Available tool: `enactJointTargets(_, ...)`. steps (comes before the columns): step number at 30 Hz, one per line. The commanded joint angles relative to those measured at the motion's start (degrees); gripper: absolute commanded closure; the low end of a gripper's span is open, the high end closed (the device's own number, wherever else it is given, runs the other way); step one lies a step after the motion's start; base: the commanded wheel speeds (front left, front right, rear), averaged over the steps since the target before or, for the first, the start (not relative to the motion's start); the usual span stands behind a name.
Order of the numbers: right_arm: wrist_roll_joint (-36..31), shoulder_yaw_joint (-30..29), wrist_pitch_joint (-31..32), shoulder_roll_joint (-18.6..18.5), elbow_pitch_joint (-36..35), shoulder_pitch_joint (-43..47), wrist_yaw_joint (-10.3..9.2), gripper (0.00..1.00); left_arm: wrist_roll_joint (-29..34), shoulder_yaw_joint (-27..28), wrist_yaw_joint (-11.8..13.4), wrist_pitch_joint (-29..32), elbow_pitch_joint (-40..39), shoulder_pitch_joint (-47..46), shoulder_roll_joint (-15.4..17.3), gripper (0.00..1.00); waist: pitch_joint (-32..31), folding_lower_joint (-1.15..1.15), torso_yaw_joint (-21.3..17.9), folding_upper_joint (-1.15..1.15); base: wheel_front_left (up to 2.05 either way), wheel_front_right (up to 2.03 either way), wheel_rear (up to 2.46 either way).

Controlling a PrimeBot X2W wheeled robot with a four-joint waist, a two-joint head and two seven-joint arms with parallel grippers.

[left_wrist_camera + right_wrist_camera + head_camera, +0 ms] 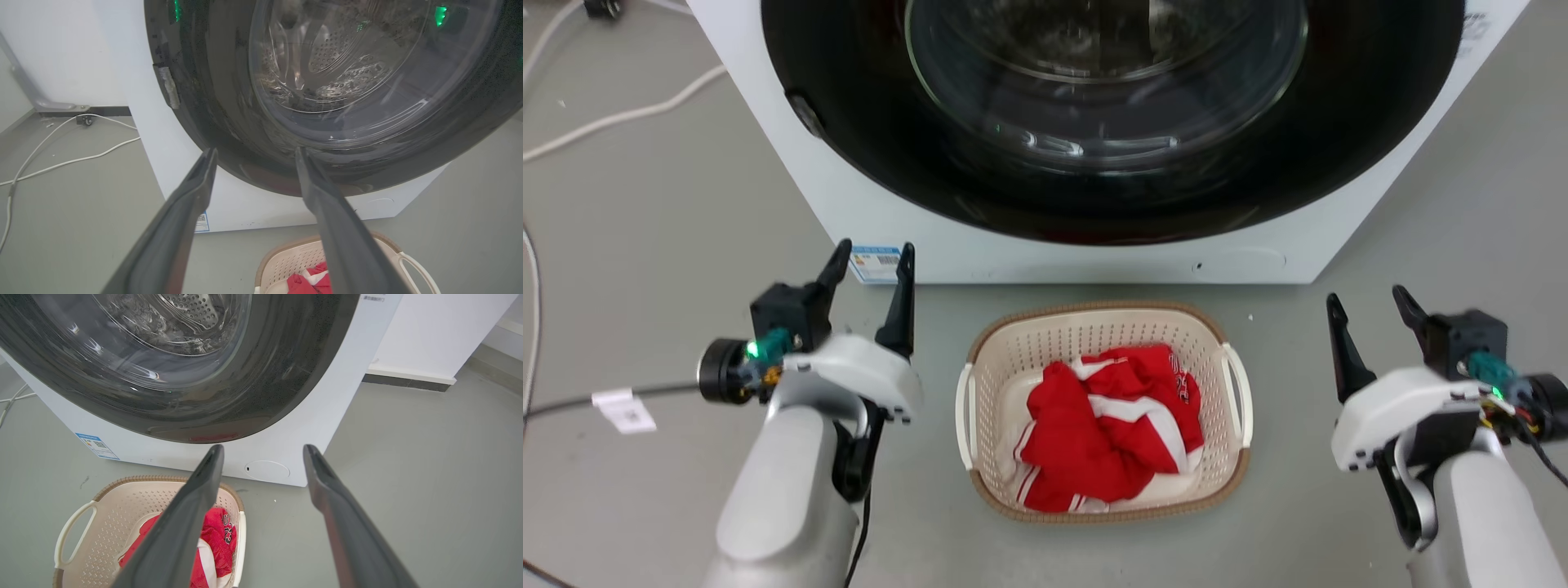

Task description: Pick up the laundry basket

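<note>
You have the laundry basket (1094, 311) lying between left gripper (875, 246) and right gripper (1365, 294), long axis side to side, left looks slightly nearer; both spread, empty.

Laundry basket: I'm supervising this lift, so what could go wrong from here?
1. The left gripper and right gripper stand open, apart from the laundry basket; its white handles are thin, so a grasp could miss or shove it.
2. It sits near the washing machine; reaching forward might strike its front.
3. An uneven lift could spill the red garment.
</note>
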Motion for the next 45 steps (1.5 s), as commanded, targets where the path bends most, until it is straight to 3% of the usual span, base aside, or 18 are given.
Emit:
enactJointTargets(1, 0.4, 0.3, 0.5, 0.1, 1.4, -2.6, -0.04, 0.0, -0.8, 0.0, -0.4, 0.8, 1.9, -2.6, 0.6, 0.0, 3.7, -0.01, -0.1, 0.0, 0.0, 0.0, 0.0)
enactJointTargets(15, 2.9, 3.3, 6.3, 0.1, 16.8, -18.5, -0.04, 0.0, -6.1, -3.0, -1.9, 7.3, 18.7, -18.8, 3.2, 0.0, 16.4, -0.01, -1.5, 0.0, 0.0, 0.0, 0.0)
enactJointTargets(23, 6.2, 7.0, 11.2, 0.1, 29.4, -27.4, -0.04, 0.0, -13.4, -10.3, -1.9, 14.4, 26.6, -25.4, 4.7, 0.0, 21.6, -0.01, -2.2, 0.0, 0.0, 0.0, 0.0)
enactJointTargets(34, 9.7, 11.4, 15.1, 0.1, 43.5, -38.5, -0.04, 0.0, -23.3, -19.6, -2.0, 22.8, 30.6, -30.9, 7.7, 0.0, 28.8, -0.01, -3.0, 0.0, 0.0, 0.0, 0.0)
enactJointTargets(45, 13.5, 15.7, 14.5, 0.1, 51.7, -45.3, -0.04, 0.0, -28.8, -26.0, -2.0, 24.0, 33.0, -35.6, 8.5, 0.0, 34.6, -0.01, -3.1, 0.0, 0.0, 0.0, 0.0)
